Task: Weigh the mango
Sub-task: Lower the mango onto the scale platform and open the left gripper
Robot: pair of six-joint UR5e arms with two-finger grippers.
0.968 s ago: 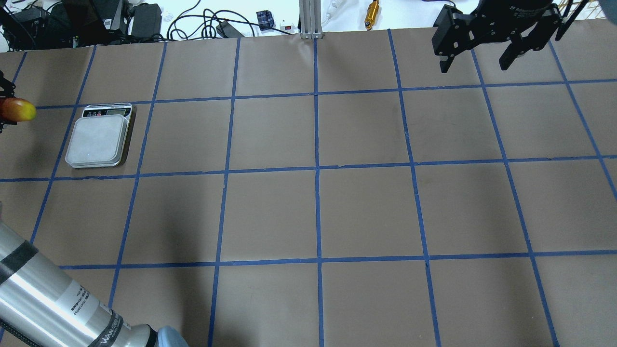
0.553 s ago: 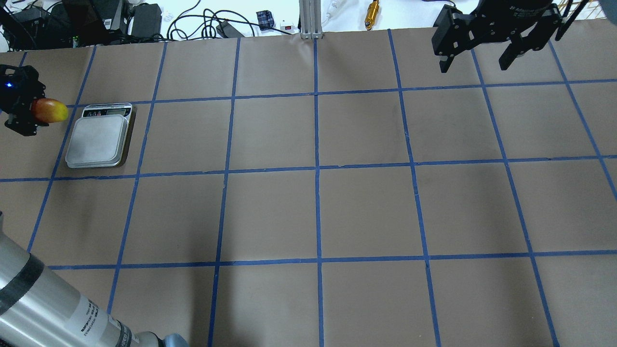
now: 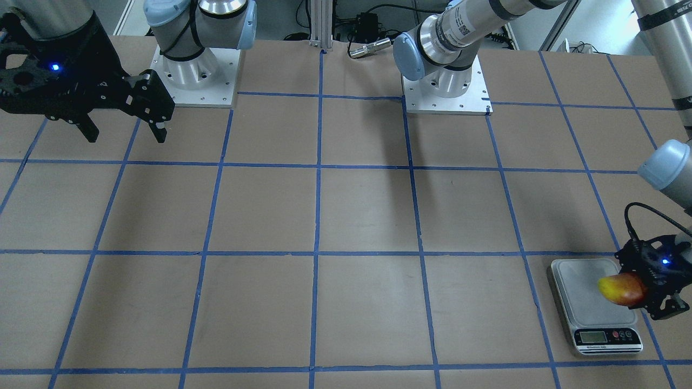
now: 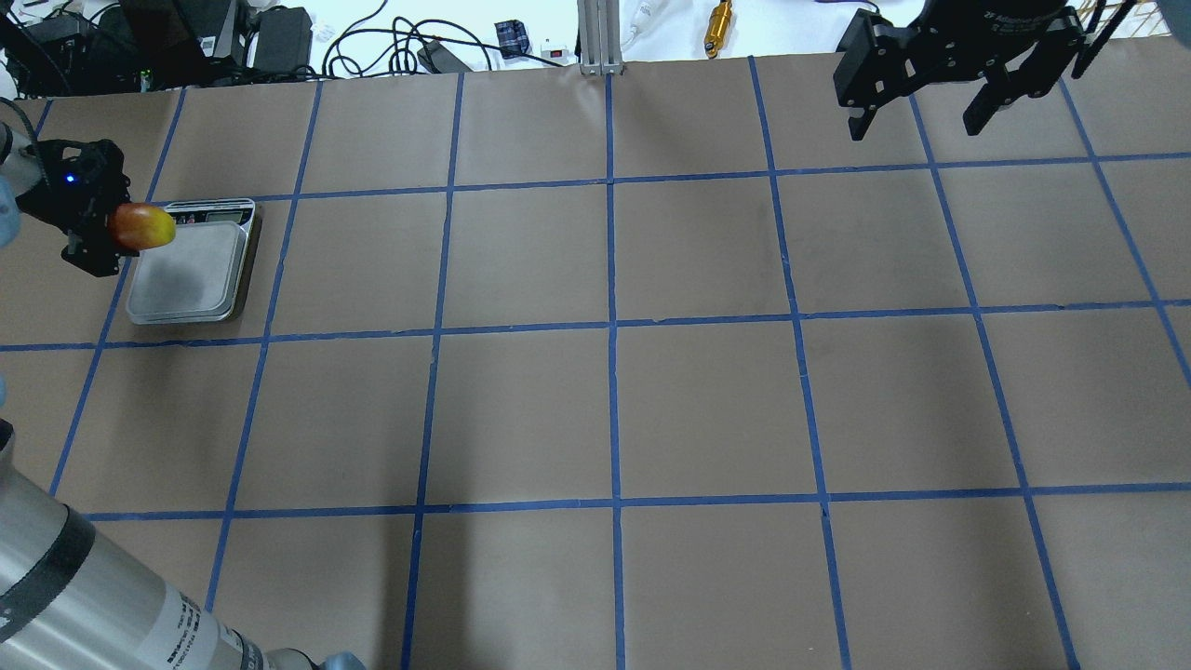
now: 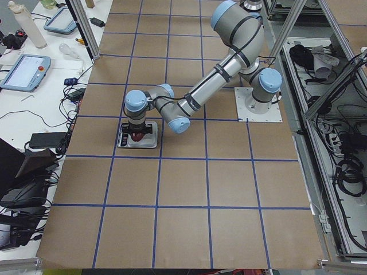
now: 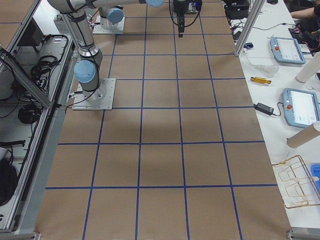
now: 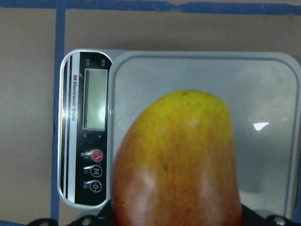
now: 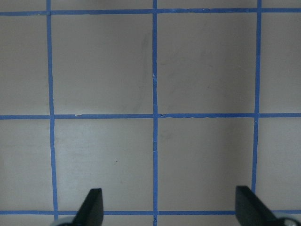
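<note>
The mango (image 4: 142, 227), yellow at its tip and red-orange behind, is held in my left gripper (image 4: 88, 221), which is shut on it. It hangs above the left edge of the scale (image 4: 191, 272), a grey platform with a black display strip. In the front-facing view the mango (image 3: 621, 289) overlaps the scale's platform (image 3: 586, 294) beside the left gripper (image 3: 654, 281). The left wrist view shows the mango (image 7: 176, 165) over the scale (image 7: 263, 103). My right gripper (image 4: 921, 102) is open and empty, high over the far right of the table.
The table is brown paper with a blue tape grid (image 4: 611, 326). Cables and electronics (image 4: 279, 37) lie beyond the far edge. Both arm bases (image 3: 194, 75) stand on the robot's side. Tablets and tools (image 6: 295, 50) lie on a side bench.
My left gripper has carried the mango to the right, from the table's left edge to above the scale's left side. The right arm has not moved.
</note>
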